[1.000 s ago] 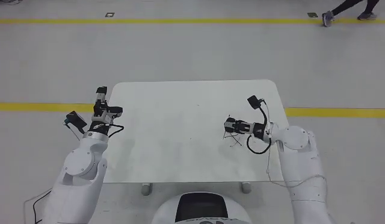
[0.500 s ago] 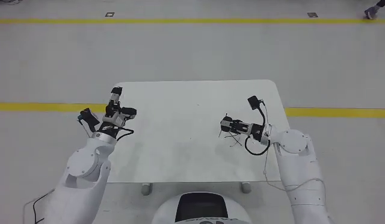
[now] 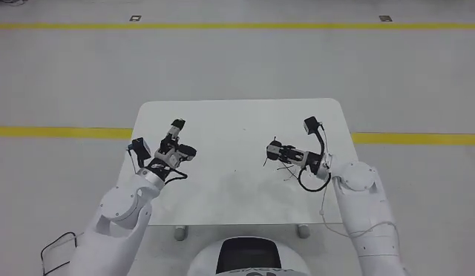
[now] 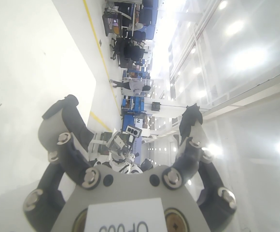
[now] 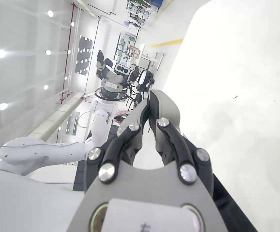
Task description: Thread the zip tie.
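A thin black zip tie (image 3: 286, 169) hangs from my right gripper (image 3: 270, 152), which is shut on it high above the right half of the white table (image 3: 230, 194). In the right wrist view the right gripper (image 5: 149, 98) has its pads pressed together, with a thin black strip (image 5: 151, 127) running down between them. My left gripper (image 3: 182, 138) is over the table's left part, open and holding nothing. Its fingers (image 4: 66, 103) stand wide apart in the left wrist view, around the left gripper (image 4: 130, 108) gap. The two grippers face each other across the table's middle.
The table top between the arms is bare apart from tiny dark specks (image 5: 235, 97). A yellow floor line (image 3: 67, 132) runs past both sides of the table. The left gripper (image 5: 103, 67) shows far off in the right wrist view.
My left arm has swung right, from beside the table's left edge to over its left part. My right gripper has edged left with the zip tie.
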Tool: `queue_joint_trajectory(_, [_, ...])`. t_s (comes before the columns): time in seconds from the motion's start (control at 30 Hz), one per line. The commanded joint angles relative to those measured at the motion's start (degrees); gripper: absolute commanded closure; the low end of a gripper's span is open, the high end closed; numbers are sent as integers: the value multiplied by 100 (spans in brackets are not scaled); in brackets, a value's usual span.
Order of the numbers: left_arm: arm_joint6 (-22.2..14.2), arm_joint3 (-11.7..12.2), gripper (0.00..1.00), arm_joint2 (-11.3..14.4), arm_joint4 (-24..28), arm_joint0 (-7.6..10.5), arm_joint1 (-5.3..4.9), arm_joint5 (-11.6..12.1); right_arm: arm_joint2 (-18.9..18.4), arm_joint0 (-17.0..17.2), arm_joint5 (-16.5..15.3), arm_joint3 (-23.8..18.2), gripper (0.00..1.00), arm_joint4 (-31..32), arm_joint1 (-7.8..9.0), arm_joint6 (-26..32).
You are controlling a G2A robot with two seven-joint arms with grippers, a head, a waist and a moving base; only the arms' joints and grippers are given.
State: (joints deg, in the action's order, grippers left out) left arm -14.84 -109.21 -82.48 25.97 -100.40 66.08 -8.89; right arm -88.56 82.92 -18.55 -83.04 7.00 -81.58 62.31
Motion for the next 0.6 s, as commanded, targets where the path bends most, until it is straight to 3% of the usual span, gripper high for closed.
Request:
queue_joint_trajectory(0.0, [-239, 79, 0, 256, -77, 72, 7, -71, 55, 12, -85, 71, 100, -50, 12, -176])
queue_joint_trajectory(0.13, [-295, 281, 0, 865, -143, 327, 64, -243, 104, -22, -93, 132, 100, -492, 43, -195])
queue_joint_trajectory(0.33, [216, 409, 0, 1647, -260, 759, 189, -456, 143, -167, -93, 350, 100, -890, 115, 132])
queue_joint_trajectory(0.57, [230, 393, 0, 1703, -262, 795, 198, -492, 143, -167, -93, 350, 100, -890, 115, 132])
